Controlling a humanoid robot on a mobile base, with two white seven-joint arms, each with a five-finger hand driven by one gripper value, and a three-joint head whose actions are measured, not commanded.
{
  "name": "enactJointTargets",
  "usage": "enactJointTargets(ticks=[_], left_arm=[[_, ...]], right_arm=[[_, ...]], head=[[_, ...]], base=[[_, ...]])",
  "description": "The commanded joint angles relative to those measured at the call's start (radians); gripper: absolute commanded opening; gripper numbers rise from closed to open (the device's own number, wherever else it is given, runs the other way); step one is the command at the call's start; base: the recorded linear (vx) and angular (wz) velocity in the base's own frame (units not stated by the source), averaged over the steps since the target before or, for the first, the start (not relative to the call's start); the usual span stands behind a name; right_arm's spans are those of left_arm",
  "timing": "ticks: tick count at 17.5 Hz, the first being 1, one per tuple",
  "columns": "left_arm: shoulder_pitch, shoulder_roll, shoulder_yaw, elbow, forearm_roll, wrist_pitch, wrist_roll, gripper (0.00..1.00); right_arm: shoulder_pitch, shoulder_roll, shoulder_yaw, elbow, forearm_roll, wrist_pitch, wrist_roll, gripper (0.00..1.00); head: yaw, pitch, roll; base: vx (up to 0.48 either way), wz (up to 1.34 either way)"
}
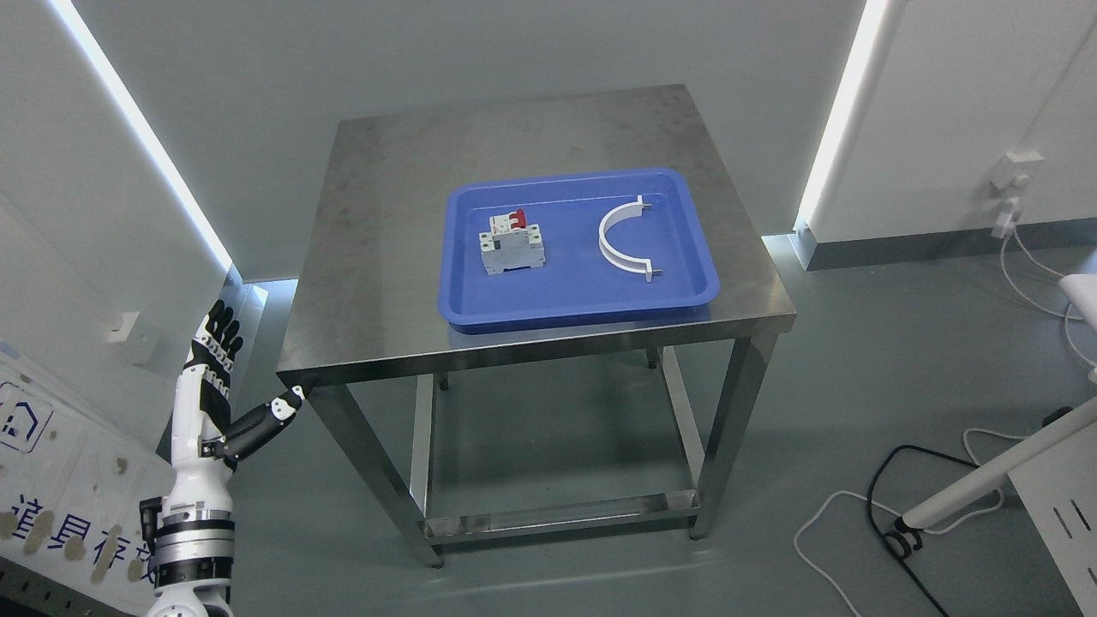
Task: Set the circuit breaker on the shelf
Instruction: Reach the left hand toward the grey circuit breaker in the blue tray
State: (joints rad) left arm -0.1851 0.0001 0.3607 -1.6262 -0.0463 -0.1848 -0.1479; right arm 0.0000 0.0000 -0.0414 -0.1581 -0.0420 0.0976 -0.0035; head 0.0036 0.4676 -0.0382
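The circuit breaker lies in the left part of a blue tray on the steel table. Right of it in the tray lies a white curved clamp. The left hand stands at the near left, beside the table corner, fingers stretched wide and holding nothing.
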Motion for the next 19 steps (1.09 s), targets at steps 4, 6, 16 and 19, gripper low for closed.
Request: enactJointTargets(ticks=[4,6,16,19], left_arm=[[-0.037,0.017,-0.032,-0.001,-0.001,-0.001,-0.001,1.00],[-0.135,0.017,-0.089,0.005,-0.007,0.008,-0.007,1.00],[-0.589,0.172,-0.347,0.356,-0.478,0.013,-0.550,0.95],[-0.608,0.175,-0.375,0.397,-0.512,0.027,-0.647,0.93]], right_arm=[[0.015,-0.017,0.000,-0.001,0.001,-0.050,0.000,1.00],[0.015,-0.017,0.000,0.000,-0.001,-0.050,0.000,1.00],[0.015,-0.017,0.000,0.000,0.001,-0.050,0.000,1.00],[0.015,-0.017,0.000,0.000,-0.001,-0.050,0.000,1.00]], head=[[0.0000,0.000,0.000],[0.0000,0.000,0.000],[0.0000,0.000,0.000],[0.0000,0.000,0.000]], base=[[0.000,0.00],[0.000,0.00],[0.072,-0.06],[0.162,-0.14]])
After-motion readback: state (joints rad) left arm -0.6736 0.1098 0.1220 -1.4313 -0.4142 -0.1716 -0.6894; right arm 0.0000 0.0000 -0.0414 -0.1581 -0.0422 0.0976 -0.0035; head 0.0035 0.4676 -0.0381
